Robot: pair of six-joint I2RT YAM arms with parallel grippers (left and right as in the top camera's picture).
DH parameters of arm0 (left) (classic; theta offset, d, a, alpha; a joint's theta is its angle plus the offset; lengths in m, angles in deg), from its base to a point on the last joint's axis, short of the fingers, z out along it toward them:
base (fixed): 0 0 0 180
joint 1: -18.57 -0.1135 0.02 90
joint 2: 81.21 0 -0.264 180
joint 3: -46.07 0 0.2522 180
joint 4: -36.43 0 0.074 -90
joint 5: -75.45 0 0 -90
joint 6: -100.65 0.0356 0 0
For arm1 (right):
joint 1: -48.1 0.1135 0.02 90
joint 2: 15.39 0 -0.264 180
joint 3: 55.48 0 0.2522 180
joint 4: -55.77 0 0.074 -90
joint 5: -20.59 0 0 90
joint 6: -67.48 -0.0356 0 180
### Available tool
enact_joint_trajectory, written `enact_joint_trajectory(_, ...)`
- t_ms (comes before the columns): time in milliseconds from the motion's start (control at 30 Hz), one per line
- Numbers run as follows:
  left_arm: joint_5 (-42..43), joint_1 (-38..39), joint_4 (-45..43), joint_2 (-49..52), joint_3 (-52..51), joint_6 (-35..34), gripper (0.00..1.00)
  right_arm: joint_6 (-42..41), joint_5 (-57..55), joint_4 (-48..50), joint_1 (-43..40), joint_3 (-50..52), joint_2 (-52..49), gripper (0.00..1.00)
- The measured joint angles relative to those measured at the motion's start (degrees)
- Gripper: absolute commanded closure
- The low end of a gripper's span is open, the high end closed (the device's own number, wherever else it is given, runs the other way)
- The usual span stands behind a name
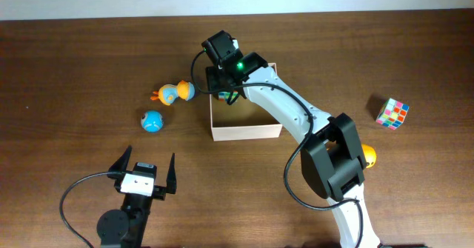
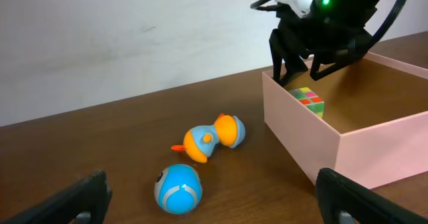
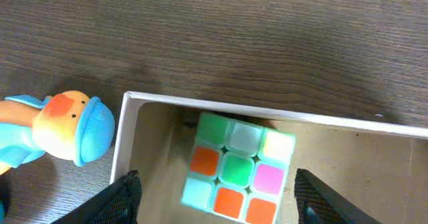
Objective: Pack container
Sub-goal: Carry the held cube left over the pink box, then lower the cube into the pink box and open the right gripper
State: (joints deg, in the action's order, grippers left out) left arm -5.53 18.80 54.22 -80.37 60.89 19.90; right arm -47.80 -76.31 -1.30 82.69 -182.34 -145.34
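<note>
The container (image 1: 248, 132), a shallow cream-walled box, sits mid-table; it also shows in the left wrist view (image 2: 301, 134) and the right wrist view (image 3: 321, 120). A pastel puzzle cube (image 3: 237, 167) lies in its back left corner, also visible in the left wrist view (image 2: 307, 98). My right gripper (image 1: 226, 86) hangs open above that cube, its fingers (image 3: 224, 200) apart from it on both sides. My left gripper (image 1: 144, 172) is open and empty near the front edge, facing a blue ball (image 2: 177, 188).
An orange and blue duck toy (image 1: 174, 92) and the blue ball (image 1: 152, 121) lie left of the container. A second puzzle cube (image 1: 392, 113) lies far right. An orange-yellow toy (image 1: 368, 156) is partly hidden behind the right arm.
</note>
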Motion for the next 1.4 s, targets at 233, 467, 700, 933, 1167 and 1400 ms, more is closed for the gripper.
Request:
enact_joint_trajectory(233, 0.0, 0.0, 0.0, 0.0, 0.0, 0.0, 0.01, 0.4, 0.0, -1.1, 0.0, 0.0, 0.0, 0.34)
enact_joint_trajectory(467, 0.0, 0.0, 0.0, 0.0, 0.0, 0.0, 0.01, 1.0, -0.6, -5.9, -1.7, 0.0, 0.0, 0.62)
enact_joint_trajectory(700, 0.0, 0.0, 0.0, 0.0, 0.0, 0.0, 0.01, 1.2, -0.9, -6.8, -5.3, 0.0, 0.0, 0.80)
enact_joint_trajectory(933, 0.0, 0.0, 0.0, 0.0, 0.0, 0.0, 0.01, 1.3, -1.2, -5.5, -5.4, 0.0, -0.3, 0.81)
enact_joint_trajectory(1167, 0.0, 0.0, 0.0, 0.0, 0.0, 0.0, 0.01, 1.3, -1.2, -5.0, -5.4, 0.0, -3.2, 0.81)
enact_joint_trajectory(1400, 0.0, 0.0, 0.0, 0.0, 0.0, 0.0, 0.01, 1.3, -1.1, -4.1, -5.4, 0.0, -4.0, 0.81)
